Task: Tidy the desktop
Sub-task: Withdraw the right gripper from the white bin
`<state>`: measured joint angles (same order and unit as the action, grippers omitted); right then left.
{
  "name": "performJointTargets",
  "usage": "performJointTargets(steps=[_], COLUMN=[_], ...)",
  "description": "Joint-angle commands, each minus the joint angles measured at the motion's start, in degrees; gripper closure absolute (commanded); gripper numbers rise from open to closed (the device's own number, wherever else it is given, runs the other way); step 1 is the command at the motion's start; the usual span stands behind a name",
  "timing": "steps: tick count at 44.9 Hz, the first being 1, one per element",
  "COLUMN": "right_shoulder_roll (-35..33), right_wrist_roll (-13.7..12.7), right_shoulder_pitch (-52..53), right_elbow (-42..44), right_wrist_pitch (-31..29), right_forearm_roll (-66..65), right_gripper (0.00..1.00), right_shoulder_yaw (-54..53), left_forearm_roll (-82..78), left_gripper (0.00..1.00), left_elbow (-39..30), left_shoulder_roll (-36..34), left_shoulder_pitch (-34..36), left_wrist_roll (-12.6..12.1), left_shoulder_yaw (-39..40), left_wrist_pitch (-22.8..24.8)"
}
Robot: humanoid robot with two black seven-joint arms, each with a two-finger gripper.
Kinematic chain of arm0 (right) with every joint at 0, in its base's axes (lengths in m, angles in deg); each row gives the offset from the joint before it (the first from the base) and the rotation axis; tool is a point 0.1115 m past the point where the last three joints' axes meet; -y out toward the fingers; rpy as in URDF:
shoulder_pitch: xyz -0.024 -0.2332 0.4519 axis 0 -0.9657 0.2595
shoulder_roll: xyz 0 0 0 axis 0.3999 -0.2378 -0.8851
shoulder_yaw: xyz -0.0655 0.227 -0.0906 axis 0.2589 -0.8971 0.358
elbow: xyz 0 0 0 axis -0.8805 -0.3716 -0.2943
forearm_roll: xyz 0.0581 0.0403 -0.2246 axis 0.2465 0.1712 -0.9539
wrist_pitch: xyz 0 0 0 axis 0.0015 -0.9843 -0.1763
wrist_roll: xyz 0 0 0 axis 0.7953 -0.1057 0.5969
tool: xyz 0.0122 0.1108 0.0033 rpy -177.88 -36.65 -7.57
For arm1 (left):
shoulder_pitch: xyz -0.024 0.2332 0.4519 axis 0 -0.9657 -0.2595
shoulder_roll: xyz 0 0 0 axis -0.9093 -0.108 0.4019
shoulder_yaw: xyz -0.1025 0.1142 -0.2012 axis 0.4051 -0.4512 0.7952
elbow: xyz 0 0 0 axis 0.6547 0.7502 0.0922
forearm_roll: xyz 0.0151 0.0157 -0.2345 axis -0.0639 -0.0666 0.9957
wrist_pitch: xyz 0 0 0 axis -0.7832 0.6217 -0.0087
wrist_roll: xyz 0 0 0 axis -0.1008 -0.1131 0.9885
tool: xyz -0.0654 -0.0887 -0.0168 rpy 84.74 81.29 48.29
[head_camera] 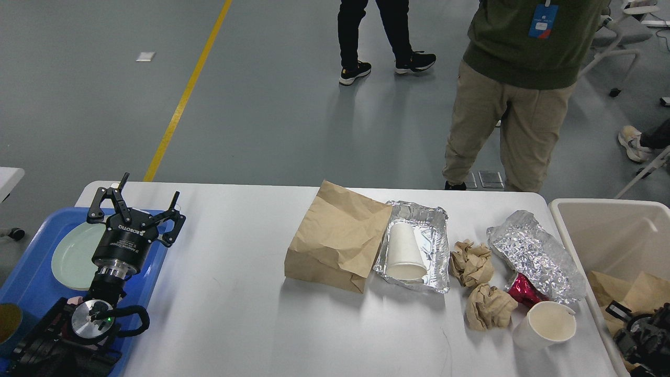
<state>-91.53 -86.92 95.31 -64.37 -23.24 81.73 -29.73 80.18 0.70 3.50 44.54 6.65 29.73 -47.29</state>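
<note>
The white desktop [230,293] carries litter on its right half. A brown paper bag [335,235] lies next to a foil tray [438,220] with a white paper cup [405,251] lying inside it. To the right lie two crumpled brown paper balls [471,262] [489,306], a crumpled foil sheet [539,256], a red shiny wrapper [523,290] and a second white cup [547,324] standing upright. My left gripper [151,187] is open and empty above the blue tray's right edge. My right gripper [636,330] is a dark shape over the beige bin; its fingers cannot be told apart.
A blue tray [31,283] at the far left holds a pale green plate [73,251] and a dark cup [8,322]. A beige bin [602,230] at the right edge holds brown paper [628,293]. Two people [518,104] stand beyond the table's far edge.
</note>
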Motion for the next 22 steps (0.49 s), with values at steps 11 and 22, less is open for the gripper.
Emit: performJointTargets(steps=[11, 22], right_shoulder_roll=[-0.3, -3.5], right_wrist_roll=[-0.1, -0.4], right_shoulder_pitch=[0.1, 8.0], right_elbow=[-0.3, -8.9], right_wrist_pitch=[-0.3, -1.3], right_forearm_roll=[-0.2, -0.5], right_gripper=[0.0, 0.0], right_shoulder_yaw=[0.0, 0.1], left_forearm_roll=[0.0, 0.0], left_gripper=[0.04, 0.04], left_elbow=[0.0, 0.0], left_shoulder_roll=[0.0, 0.0], left_shoulder_pitch=[0.0, 0.0], left_wrist_roll=[0.0, 0.0], left_shoulder_yaw=[0.0, 0.0], left_wrist_pitch=[0.0, 0.0])
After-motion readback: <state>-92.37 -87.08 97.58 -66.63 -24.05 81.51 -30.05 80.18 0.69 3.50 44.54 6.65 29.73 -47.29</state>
